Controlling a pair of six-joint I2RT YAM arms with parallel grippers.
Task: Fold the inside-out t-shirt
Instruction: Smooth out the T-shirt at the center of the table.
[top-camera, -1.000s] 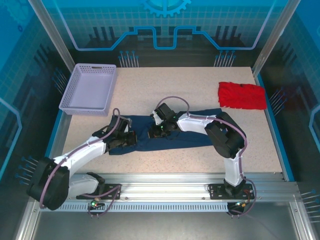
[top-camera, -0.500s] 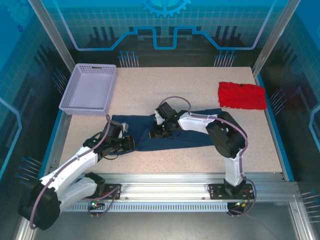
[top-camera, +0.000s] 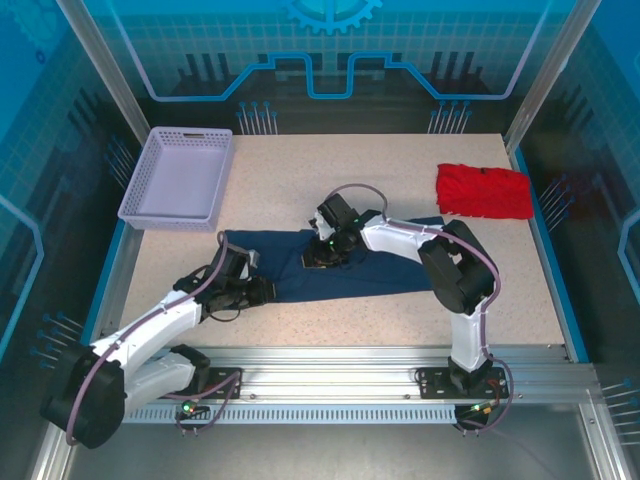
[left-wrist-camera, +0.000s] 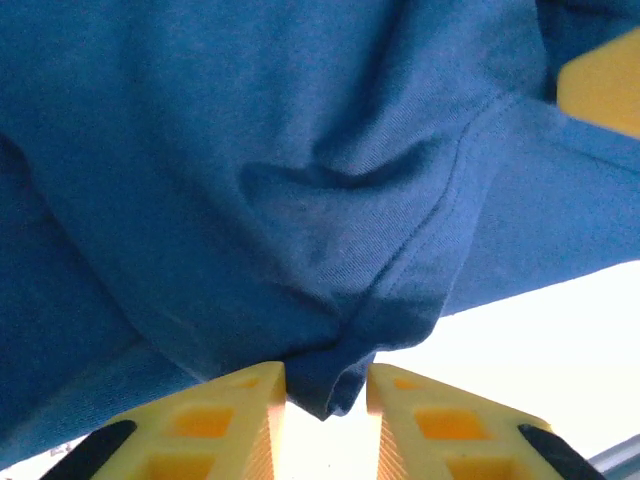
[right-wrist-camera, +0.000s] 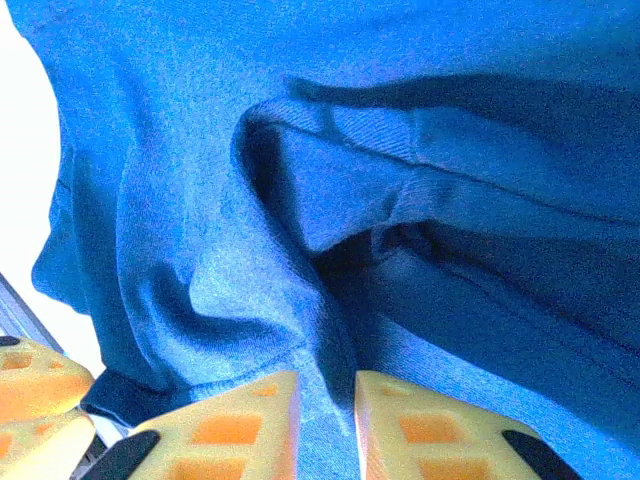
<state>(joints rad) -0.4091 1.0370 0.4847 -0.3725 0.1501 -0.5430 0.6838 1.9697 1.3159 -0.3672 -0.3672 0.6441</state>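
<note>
The inside-out t-shirt (top-camera: 375, 265) lies as a long dark navy band across the middle of the table. My left gripper (top-camera: 262, 291) sits low at its near left end. In the left wrist view a hanging fold of the hem (left-wrist-camera: 330, 385) dips between the yellow fingers (left-wrist-camera: 225, 420); the jaws stand apart with bright table showing beside the cloth, so the left gripper (left-wrist-camera: 325, 390) is open. My right gripper (top-camera: 326, 256) rests on the shirt's middle. There the right gripper (right-wrist-camera: 327, 400) is slightly open, with a ridge of the t-shirt (right-wrist-camera: 330, 300) lying between its fingers.
A bright red folded garment (top-camera: 484, 191) lies at the back right. A lavender mesh basket (top-camera: 178, 178) stands at the back left. Bare speckled tabletop (top-camera: 330, 325) runs in front of the shirt, up to the metal rail at the near edge.
The left gripper has drawn back toward the near left, leaving the shirt's left end spread flatter. The right gripper shifted slightly back. Both pairs of jaws have parted from shut.
</note>
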